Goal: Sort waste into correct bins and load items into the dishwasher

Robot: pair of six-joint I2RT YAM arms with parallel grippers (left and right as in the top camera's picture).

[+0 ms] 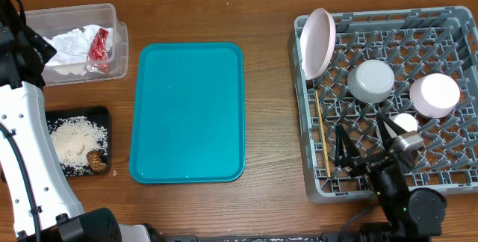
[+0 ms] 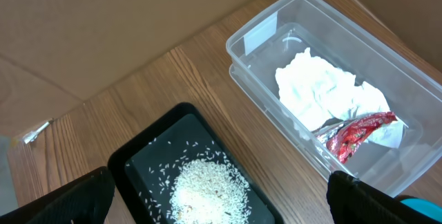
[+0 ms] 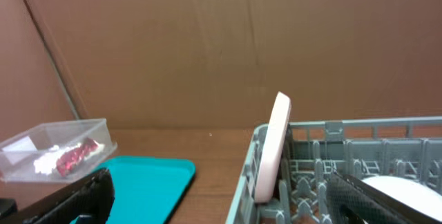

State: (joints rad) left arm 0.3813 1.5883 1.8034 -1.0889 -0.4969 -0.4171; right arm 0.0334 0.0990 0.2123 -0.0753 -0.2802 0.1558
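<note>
We find the left pincer (image 2: 221, 186) released, jaws wide apart, hanging over the black tray (image 2: 152, 148) of rice (image 2: 207, 186). The napkin (image 2: 324, 92) and red wrapper (image 2: 356, 134) lie in the clear tub (image 2: 255, 37) just beyond. The right pincer (image 1: 362, 131) is likewise released above the rack (image 1: 448, 175). The white cup (image 1: 407, 122) sits just beside one finger, and the plate (image 1: 317, 42) stands on edge at a corner.

Teal tray (image 1: 187, 111), grey lattice rack (image 1: 448, 152), pale pink plate (image 1: 317, 42), red wrapper (image 1: 98, 46), white napkin (image 1: 71, 44), blk tray (image 1: 103, 116).
</note>
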